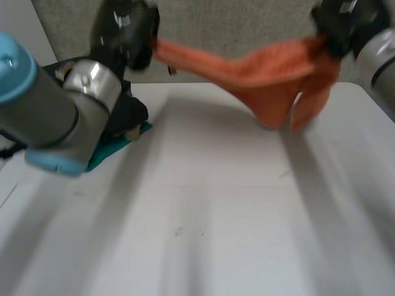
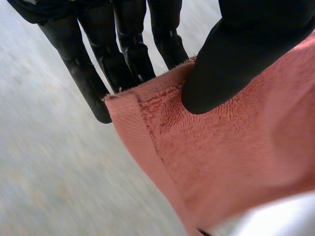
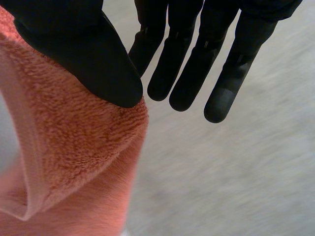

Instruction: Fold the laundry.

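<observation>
Orange towel (image 1: 265, 80) hung in the air above the tabletop (image 1: 203, 216), sagging mid-span, one end pinched by thumb against fingers in the left robot hand (image 1: 126, 31), the other clamped likewise in the right robot hand (image 1: 345, 24). Best drawn taut and level, then lowered flat, clear of the teal cloth (image 1: 108, 154).

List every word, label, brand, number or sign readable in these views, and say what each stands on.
None: no text can be read anywhere.
The orange towel, pinched at its ends by the left hand and the right hand, shows a hem with a small dark tag or loop but no readable text.
The white table and the teal cloth bear no lettering.
</observation>
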`<state>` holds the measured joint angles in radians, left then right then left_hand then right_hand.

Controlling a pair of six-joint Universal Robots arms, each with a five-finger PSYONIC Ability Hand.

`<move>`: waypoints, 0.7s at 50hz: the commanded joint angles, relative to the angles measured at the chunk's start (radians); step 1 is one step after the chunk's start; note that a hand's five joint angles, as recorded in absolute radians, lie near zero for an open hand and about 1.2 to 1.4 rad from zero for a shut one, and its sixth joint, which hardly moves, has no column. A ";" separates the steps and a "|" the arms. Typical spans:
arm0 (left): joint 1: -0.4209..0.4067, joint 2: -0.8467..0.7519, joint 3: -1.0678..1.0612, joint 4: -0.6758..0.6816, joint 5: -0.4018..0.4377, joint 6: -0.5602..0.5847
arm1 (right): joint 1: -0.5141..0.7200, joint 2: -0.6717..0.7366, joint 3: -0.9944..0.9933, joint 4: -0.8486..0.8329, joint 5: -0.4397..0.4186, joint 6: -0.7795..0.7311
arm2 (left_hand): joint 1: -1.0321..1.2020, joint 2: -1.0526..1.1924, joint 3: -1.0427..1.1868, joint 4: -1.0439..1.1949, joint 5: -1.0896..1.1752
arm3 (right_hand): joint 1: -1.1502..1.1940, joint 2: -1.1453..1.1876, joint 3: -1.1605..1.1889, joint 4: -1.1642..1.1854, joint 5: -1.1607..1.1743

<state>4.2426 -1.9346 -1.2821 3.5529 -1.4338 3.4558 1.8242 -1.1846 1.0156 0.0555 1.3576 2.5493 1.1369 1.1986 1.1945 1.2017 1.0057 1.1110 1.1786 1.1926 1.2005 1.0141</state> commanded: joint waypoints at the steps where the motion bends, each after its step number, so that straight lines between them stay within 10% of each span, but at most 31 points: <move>1: -0.010 0.057 -0.282 -0.020 0.009 0.013 | 0.012 0.124 0.153 0.116 -0.031 -0.113 | 0.259 0.198 0.202 0.195 0.216 | 0.285 0.218 0.204 0.196 0.208; 5: -0.010 0.060 -0.338 -0.019 0.009 0.014 | 0.012 0.190 0.181 0.107 -0.015 -0.143 | 0.259 0.198 0.202 0.195 0.216 | 0.179 0.111 0.097 0.089 0.101; 9: -0.010 0.065 -0.330 -0.022 0.006 0.013 | 0.004 0.197 0.184 0.031 0.027 -0.071 | 0.259 0.198 0.202 0.195 0.216 | -0.860 -0.928 -0.942 -0.950 -0.938; 23: -0.033 0.218 -0.272 -0.031 0.003 0.002 | -0.193 -0.104 0.470 -0.045 0.081 0.471 | 0.259 0.198 0.202 0.195 0.216 | -0.859 -0.926 -0.940 -0.948 -0.936; 35: -0.147 0.281 -0.206 -0.072 0.001 0.002 | -0.198 -0.112 0.735 -0.035 0.071 0.520 | 0.259 0.198 0.202 0.195 0.216 | -0.765 -0.833 -0.847 -0.854 -0.843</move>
<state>4.1433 -1.6739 -1.5171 3.4987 -1.4317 3.4574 1.6104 -1.3125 1.6538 0.0654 1.4292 3.0692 1.1369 1.1989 1.1948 1.2017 1.0057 0.2704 0.2617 0.2593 0.2646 0.0701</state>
